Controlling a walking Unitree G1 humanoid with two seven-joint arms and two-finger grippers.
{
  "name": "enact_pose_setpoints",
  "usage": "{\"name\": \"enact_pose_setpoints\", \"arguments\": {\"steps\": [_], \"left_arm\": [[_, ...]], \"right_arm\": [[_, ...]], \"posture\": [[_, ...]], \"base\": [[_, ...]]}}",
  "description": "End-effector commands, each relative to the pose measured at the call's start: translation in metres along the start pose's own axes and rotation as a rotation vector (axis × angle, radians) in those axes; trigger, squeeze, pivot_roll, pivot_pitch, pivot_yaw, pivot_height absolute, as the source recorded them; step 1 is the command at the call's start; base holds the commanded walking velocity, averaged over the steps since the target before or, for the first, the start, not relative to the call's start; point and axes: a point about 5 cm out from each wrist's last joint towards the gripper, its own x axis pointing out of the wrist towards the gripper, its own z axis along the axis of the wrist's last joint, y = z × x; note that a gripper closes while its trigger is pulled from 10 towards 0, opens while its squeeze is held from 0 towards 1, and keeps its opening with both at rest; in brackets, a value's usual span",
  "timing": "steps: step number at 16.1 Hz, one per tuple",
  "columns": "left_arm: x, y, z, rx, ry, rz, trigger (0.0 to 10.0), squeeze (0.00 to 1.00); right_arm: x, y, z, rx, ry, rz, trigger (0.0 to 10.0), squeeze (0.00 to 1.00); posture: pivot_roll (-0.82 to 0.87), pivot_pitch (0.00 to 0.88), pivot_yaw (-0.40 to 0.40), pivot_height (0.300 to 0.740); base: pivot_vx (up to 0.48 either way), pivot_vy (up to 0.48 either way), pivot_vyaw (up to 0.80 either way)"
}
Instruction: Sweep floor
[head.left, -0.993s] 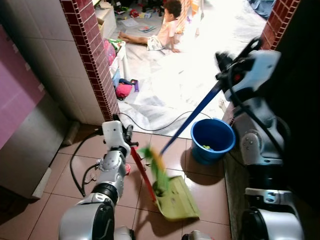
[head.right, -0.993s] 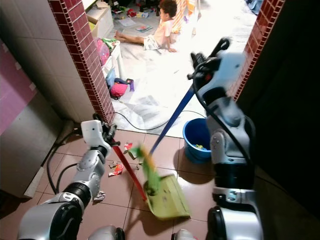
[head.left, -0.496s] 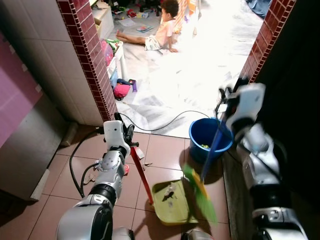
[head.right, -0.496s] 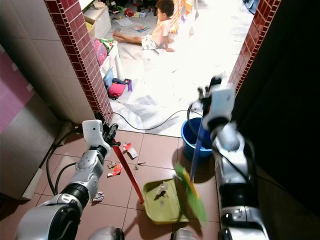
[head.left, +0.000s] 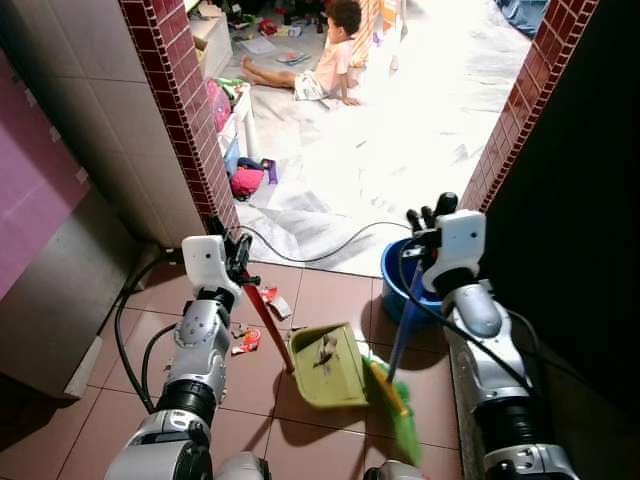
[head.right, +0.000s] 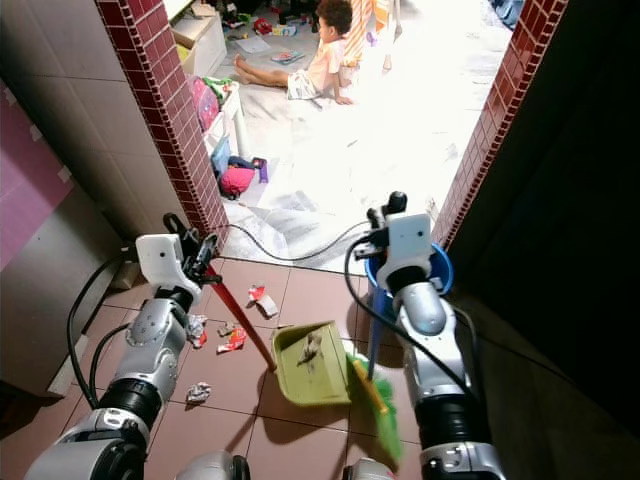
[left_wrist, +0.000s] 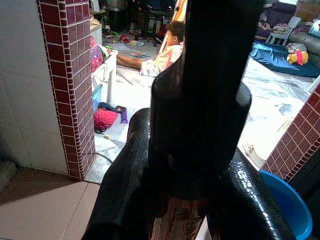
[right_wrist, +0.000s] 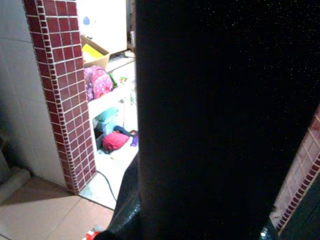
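Note:
My left gripper is shut on the red handle of a green dustpan. The pan rests on the brown tiles with a bit of debris inside. My right gripper is shut on the top of a blue broom handle. The broom stands nearly upright, and its green bristles touch the floor just right of the pan. Scraps of litter lie on the tiles to the pan's left. In the left wrist view the black fingers clamp the red handle.
A blue bucket stands behind my right arm at the doorway. A black cable runs along the threshold. Red brick pillars frame the opening. A person sits on the bright floor beyond, among toys. Dark wall on the right.
My right arm has dropped lower and the broom now stands steeper beside the pan. The dustpan has slid left and forward toward the litter.

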Motion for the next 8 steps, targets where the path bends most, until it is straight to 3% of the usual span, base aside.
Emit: {"name": "enact_pose_setpoints", "arguments": {"steps": [1,2,4,8], "left_arm": [[0.002,0.0,0.007,-0.012,-0.027,-0.01,10.0,0.0],[0.002,-0.003,0.01,0.004,-0.036,-0.027,10.0,0.0],[0.004,-0.009,0.013,0.019,-0.035,-0.059,10.0,0.0],[0.001,-0.006,0.018,0.003,-0.033,-0.062,10.0,0.0]], "right_arm": [[0.002,0.0,0.006,-0.003,-0.03,-0.004,10.0,0.0],[0.002,0.0,0.003,-0.014,-0.008,-0.008,10.0,0.0],[0.003,0.0,-0.001,0.009,0.028,-0.041,10.0,0.0],[-0.001,0.011,-0.01,0.029,0.035,-0.03,10.0,0.0]], "posture": [[-0.04,0.0,0.034,0.74],[-0.02,0.0,0.018,0.74],[-0.03,0.0,-0.004,0.74],[-0.02,0.0,0.055,0.74]], "base": [[0.0,0.0,0.0],[0.0,0.0,0.0],[0.0,0.126,-0.8],[0.0,0.45,-0.8]]}}
